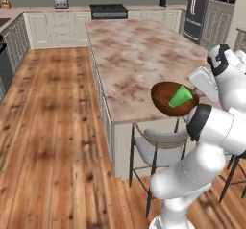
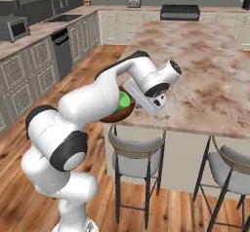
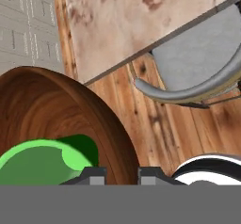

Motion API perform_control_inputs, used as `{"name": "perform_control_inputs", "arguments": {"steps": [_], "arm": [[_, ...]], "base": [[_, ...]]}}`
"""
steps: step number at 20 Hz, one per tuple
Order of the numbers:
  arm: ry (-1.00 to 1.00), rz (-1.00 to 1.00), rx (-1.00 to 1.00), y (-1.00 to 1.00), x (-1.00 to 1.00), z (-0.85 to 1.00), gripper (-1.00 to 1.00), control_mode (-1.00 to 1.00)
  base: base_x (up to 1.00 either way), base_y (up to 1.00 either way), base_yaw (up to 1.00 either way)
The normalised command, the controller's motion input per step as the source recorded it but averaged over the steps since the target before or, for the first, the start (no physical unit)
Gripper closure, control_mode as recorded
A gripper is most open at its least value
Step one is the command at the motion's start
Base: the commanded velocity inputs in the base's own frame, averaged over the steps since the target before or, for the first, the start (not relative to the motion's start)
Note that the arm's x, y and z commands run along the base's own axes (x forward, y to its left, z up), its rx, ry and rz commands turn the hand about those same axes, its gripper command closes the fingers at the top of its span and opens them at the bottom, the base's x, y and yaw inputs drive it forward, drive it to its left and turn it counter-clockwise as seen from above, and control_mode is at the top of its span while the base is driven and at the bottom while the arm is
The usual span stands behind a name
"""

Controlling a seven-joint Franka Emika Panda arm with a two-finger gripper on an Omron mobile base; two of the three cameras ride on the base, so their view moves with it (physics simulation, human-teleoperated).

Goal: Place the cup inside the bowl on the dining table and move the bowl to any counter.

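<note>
The dark reddish-brown bowl (image 1: 166,105) hangs tilted at the near edge of the dining table (image 1: 139,55), above a stool. The green cup (image 1: 180,97) lies inside it on its side. My gripper (image 1: 194,97) is shut on the bowl's rim at its right side. From the right base view the bowl (image 2: 117,115) and cup (image 2: 125,101) peek out behind my forearm, with the gripper (image 2: 137,103) beside them. In the hand view the bowl's rim (image 3: 94,110) runs between my fingertips (image 3: 150,175), gripper (image 3: 121,176), and the cup (image 3: 37,164) rests low inside.
A grey-seated stool (image 1: 161,146) stands under the bowl; another stool (image 2: 234,167) is further right. The wall counter (image 2: 29,36) with microwave (image 2: 12,29) and sink (image 2: 63,17) runs along the left. Stove (image 1: 108,10) and toaster (image 1: 61,2) sit on the back counter. Wood floor (image 1: 53,127) lies open to the left.
</note>
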Motion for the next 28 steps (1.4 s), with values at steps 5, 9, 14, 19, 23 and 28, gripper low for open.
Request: {"name": "perform_control_inputs", "arguments": {"steps": [5,9,14,19,23,28], "arm": [[0.00,0.00,0.00,0.00,0.00,0.00,1.00,1.00],[0.00,0.00,0.00,0.00,0.00,0.00,1.00,1.00],[0.00,0.00,0.00,0.00,0.00,0.00,1.00,1.00],[0.00,0.00,0.00,0.00,0.00,0.00,1.00,1.00],[0.00,0.00,0.00,0.00,0.00,0.00,1.00,1.00],[0.00,0.00,0.00,0.00,0.00,0.00,1.00,1.00]], "base": [[0.00,0.93,0.00],[0.00,0.71,0.00],[0.00,0.46,0.00],[0.00,0.57,0.00],[0.00,0.78,0.00],[0.00,0.69,0.00]]}}
